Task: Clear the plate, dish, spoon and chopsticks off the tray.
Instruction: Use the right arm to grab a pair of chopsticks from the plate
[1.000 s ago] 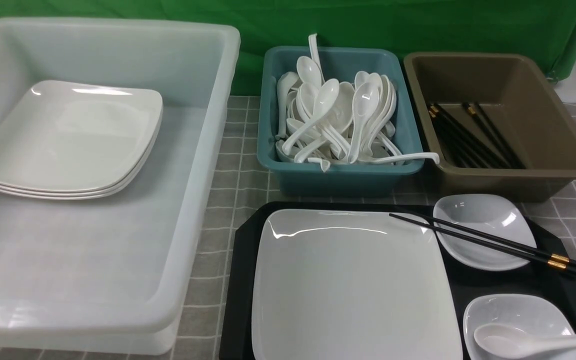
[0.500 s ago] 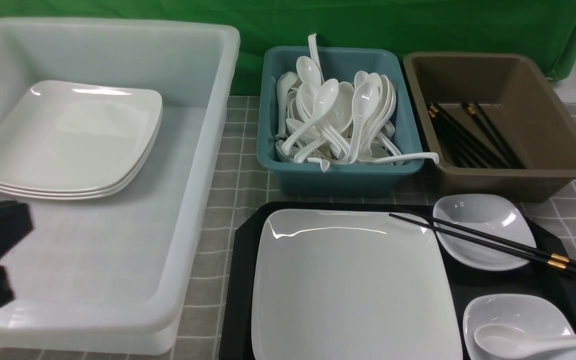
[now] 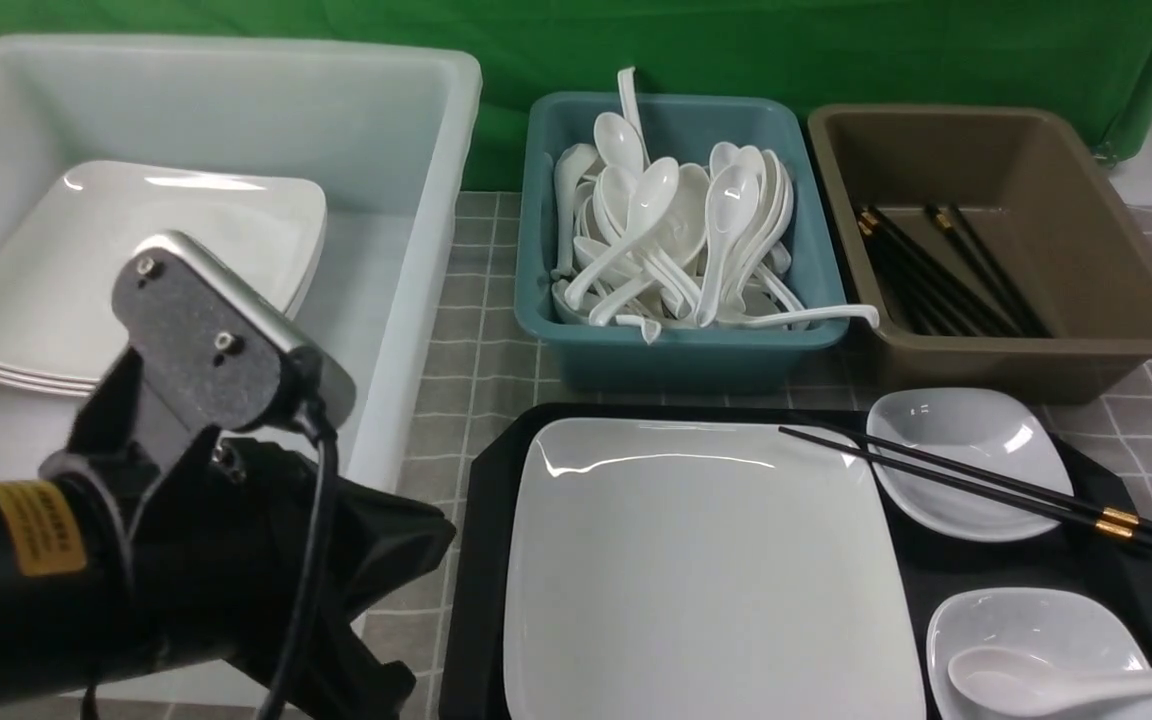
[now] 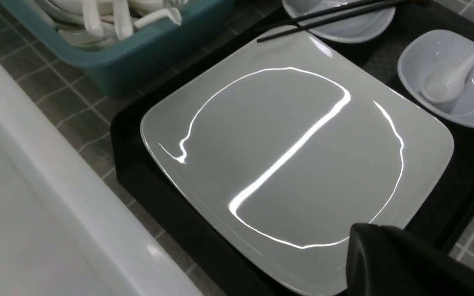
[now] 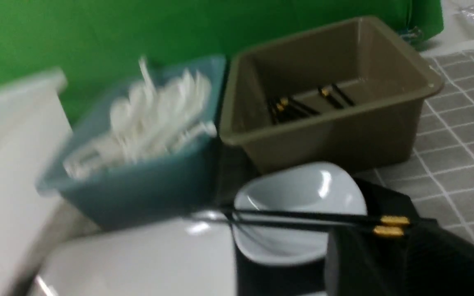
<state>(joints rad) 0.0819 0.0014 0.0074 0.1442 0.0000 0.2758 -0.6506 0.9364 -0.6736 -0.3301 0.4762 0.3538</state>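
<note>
At ten o'clock from the tray (image 3: 476, 600) sits the white tub (image 3: 406, 300) with a stack of plates (image 3: 66, 260) inside, which looks like the drop-off. In front of it the left gripper (image 3: 391, 590) hangs near the tray's nine o'clock edge, jaws closed and holding nothing.

Next comes the plate (image 3: 706, 570), flat on the tray and filling its nine o'clock half. This looks like the approach to that plate, so the jaws must open before they reach it. The best bite is probably the raised rim on the nine o'clock side. It is glossy and shallow, so a deep, square pinch should hold better than a fingertip nip.

At twelve o'clock from the tray, the teal bin (image 3: 676, 355) is heaped with spoons.

Here's the catch: the chopsticks (image 3: 976, 485) lie across the far dish (image 3: 976, 440) at the tray's one o'clock corner. Their tips reach over the plate's corner, and whether they touch it cannot be told. A slow tilt from the opposite edge would keep them from rolling, or they could go first.

At four o'clock the spoon (image 3: 1036, 685) rests in the near dish (image 3: 1016, 625). The brown bin (image 3: 1036, 370) stands at one o'clock beyond the tray, with chopsticks in it.

The right gripper (image 5: 405, 263) shows only as a dark shape near the gold bands, and whether its jaws are open cannot be told.
</note>
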